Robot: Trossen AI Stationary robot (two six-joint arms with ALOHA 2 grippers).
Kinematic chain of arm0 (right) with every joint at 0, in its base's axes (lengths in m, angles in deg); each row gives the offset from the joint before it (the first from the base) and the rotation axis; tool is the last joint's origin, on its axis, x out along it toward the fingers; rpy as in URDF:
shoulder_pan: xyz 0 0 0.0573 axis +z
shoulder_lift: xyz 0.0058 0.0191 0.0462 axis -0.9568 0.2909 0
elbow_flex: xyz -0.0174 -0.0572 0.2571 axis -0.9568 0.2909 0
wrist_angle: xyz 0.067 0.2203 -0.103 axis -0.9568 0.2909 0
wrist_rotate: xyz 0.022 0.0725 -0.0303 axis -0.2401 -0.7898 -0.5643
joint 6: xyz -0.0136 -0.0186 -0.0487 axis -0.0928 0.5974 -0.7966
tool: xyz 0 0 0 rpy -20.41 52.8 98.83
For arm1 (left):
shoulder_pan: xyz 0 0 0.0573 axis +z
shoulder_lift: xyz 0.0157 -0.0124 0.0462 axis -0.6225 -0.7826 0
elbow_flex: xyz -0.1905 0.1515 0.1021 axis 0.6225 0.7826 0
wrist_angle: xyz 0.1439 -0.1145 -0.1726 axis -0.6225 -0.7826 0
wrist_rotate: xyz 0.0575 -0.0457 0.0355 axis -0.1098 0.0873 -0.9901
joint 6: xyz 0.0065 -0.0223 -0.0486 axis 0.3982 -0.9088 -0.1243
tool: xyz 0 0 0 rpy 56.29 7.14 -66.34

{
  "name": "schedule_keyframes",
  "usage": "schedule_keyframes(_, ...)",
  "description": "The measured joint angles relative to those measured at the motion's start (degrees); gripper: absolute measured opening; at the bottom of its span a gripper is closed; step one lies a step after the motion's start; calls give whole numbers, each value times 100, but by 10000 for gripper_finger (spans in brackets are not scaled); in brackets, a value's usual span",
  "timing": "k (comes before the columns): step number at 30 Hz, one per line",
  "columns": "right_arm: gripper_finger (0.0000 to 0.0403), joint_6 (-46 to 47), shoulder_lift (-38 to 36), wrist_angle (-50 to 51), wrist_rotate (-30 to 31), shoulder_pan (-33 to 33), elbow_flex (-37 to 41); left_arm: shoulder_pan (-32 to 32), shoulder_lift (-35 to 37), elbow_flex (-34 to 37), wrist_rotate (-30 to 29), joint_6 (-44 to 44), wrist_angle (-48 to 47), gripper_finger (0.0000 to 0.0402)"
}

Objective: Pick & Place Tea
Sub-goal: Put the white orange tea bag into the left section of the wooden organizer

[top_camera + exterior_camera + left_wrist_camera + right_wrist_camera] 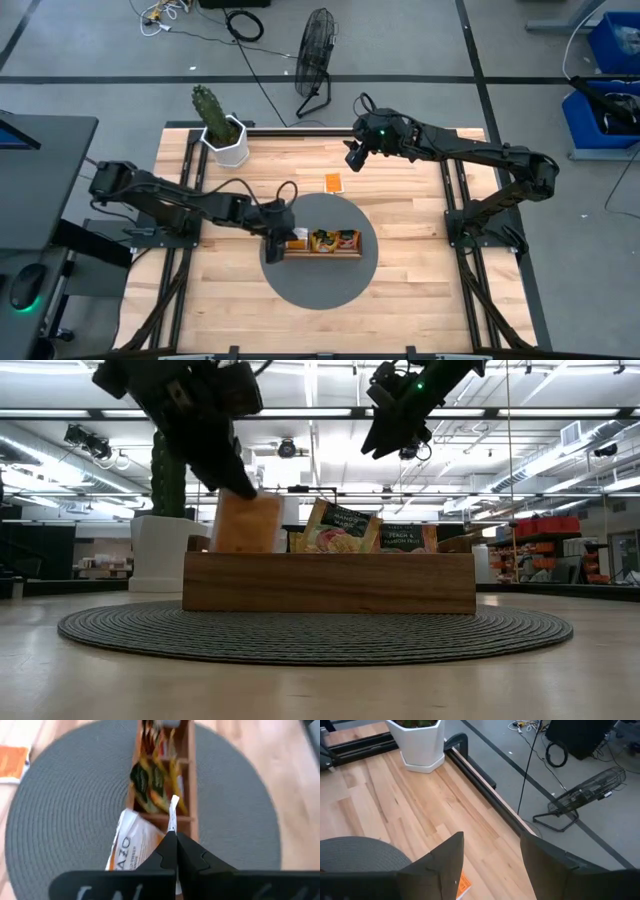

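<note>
A: What was recorded from the high view?

B: The left pincer (pixel 276 243) was seen at the left end of the wooden tray (pixel 322 250), which lay on a round grey mat (pixel 320 285) on the counter (pixel 400 290). Tea sachets (pixel 335 239) were packed in the tray. One orange sachet (pixel 333 182) was left flat on the wood just beyond the mat. The right pincer (pixel 354 157) was held above the counter's far side, near that sachet, and a white pot with a cactus (pixel 222 135) was placed at the far left corner.

A: And from the low view?

B: An orange-and-white Tazo sachet (pixel 246 522) was gripped from above by the left pincer (pixel 238 485), its lower edge hidden behind the tray's (pixel 328 582) front wall at the left end. Yellow and green sachets (pixel 342 526) were stood upright beside it. The right pincer (pixel 385 440) was raised high, touching nothing.

A: The left wrist view?

B: The fingers (pixel 176 851) were closed narrowly on the Tazo sachet's (pixel 131 845) top edge, over the tray's (pixel 192 785) nearest compartment.

A: The right wrist view?

B: The fingers (pixel 447 857) were half open and empty; the loose orange sachet's (pixel 462 885) corner was glimpsed on the counter (pixel 395 805) between them.
</note>
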Motion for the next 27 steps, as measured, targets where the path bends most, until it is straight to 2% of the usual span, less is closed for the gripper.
schedule_keyframes(10,204,-86,2,-3,0,-46,0,4,-398,0,-10,-166,38,1)
schedule_keyframes(17,204,-86,2,-4,-4,-105,0,42,-424,-2,-319,-348,-114,10)
schedule_keyframes(20,204,-147,2,-4,-9,-107,0,52,-424,-2,-327,-408,-221,33)
schedule_keyframes(27,204,-141,2,0,-63,-107,0,91,-381,-2,-301,-500,-237,115)
